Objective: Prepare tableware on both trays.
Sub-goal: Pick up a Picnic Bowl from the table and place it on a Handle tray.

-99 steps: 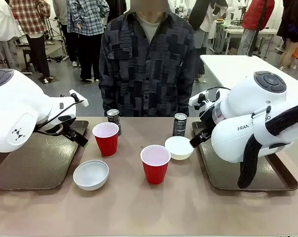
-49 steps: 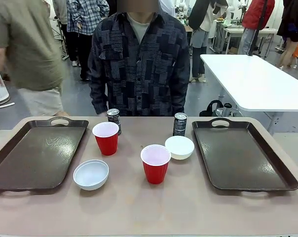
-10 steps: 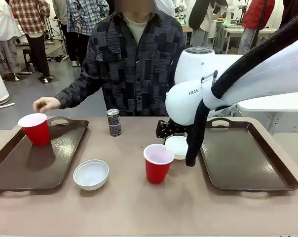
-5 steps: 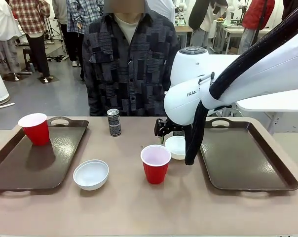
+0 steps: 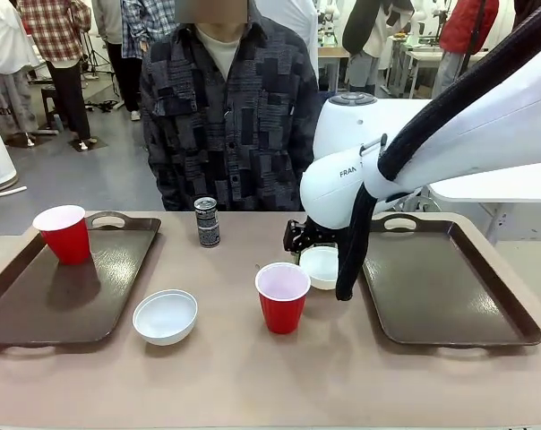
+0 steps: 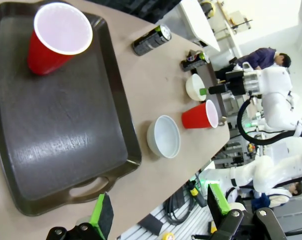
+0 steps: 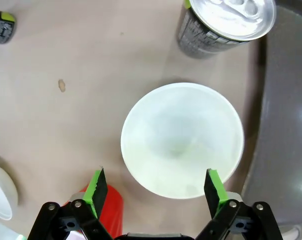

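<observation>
My right gripper [image 7: 155, 186] hangs open just above a small white bowl [image 7: 182, 140], its fingers level with the bowl's sides. A dark can [image 7: 223, 22] stands just beyond that bowl, by the right tray [image 7: 286, 125]. In the front view this gripper [image 5: 302, 240] sits over the bowl [image 5: 320, 266] beside the right tray [image 5: 441, 287]. One red cup [image 5: 64, 233] stands on the left tray [image 5: 38, 305]. Another red cup [image 5: 282, 296], a second bowl [image 5: 166, 316] and a can [image 5: 207, 222] are on the table. My left gripper [image 6: 158, 210] is open, raised off to the side of the left tray [image 6: 66, 125].
A person [image 5: 226, 116] stands at the far edge of the table with hands down. The right arm's white body [image 5: 360, 170] covers the table's middle right. Bare table runs along the near edge. Other people and tables are farther back.
The person has pulled a hand back from the left tray, where the red cup now stands. My right gripper has shifted slightly over the bowl. That cup has moved there from the table.
</observation>
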Robot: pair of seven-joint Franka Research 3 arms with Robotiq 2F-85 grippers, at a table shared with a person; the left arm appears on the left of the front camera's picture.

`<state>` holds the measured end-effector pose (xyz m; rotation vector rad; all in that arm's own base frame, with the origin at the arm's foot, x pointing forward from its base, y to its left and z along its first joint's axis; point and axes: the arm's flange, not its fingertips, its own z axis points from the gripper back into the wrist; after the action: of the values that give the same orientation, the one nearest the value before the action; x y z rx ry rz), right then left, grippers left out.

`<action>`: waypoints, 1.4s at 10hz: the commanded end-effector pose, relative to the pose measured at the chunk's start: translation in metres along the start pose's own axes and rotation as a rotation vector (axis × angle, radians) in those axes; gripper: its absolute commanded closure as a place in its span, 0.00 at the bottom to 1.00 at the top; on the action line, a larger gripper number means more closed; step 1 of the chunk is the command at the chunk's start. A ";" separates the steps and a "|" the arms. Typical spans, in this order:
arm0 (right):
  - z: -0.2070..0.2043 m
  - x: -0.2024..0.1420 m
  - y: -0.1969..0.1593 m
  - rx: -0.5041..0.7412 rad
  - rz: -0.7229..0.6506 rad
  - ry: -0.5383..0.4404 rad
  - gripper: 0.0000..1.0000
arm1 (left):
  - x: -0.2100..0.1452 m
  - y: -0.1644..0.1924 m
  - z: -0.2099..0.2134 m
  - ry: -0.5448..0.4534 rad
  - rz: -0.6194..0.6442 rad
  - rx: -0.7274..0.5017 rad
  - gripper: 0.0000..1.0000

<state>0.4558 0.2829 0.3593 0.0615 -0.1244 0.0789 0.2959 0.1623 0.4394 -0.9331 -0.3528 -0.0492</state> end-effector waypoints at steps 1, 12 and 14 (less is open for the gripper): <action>-0.017 0.008 0.006 0.078 0.021 0.037 0.00 | 0.000 0.001 0.002 -0.014 -0.017 -0.021 0.00; -0.023 0.008 0.009 0.052 0.061 0.030 1.00 | 0.000 0.001 0.002 -0.014 -0.017 -0.021 0.00; -0.021 0.009 0.006 0.048 0.052 0.029 1.00 | 0.000 0.001 0.002 -0.014 -0.017 -0.021 0.00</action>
<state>0.4671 0.2906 0.3434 0.1109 -0.0886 0.1329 0.2959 0.1623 0.4394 -0.9333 -0.3529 -0.0491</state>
